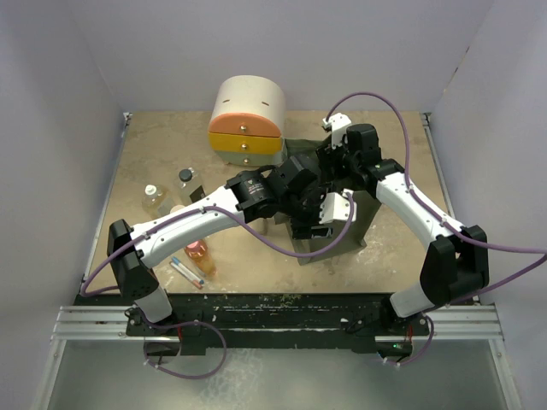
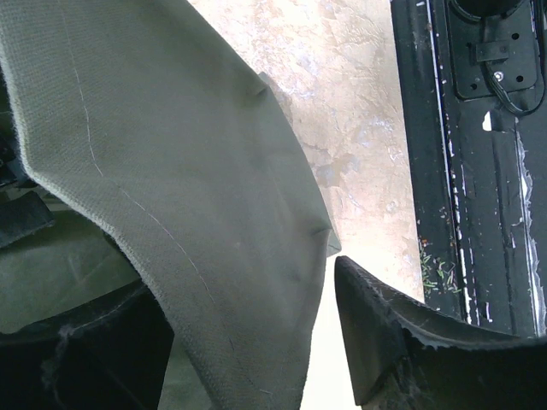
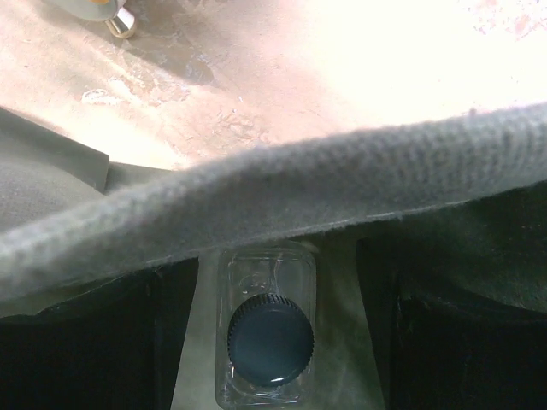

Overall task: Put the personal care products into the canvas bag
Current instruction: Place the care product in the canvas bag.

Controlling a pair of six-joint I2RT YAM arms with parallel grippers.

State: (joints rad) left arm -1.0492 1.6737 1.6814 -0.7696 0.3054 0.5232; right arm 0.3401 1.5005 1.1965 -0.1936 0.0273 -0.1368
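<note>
On the near tabletop [image 1: 402,265], two slim pen-like sticks [image 1: 186,272] and orange pink-capped bottle [image 1: 197,253] lie at 8 o'clock of the canvas bag [image 1: 363,226]. At the bag, the left hand [image 2: 248,342] is spread astride its fabric. The right hand [image 3: 278,325] is spread around a clear black-capped bottle [image 3: 269,342] lying inside, clear of both fingers. The drawer unit [image 1: 248,120] stands beyond at 11 o'clock.

A clear black-capped bottle [image 3: 269,337] lies inside the olive canvas bag [image 3: 342,188].
</note>
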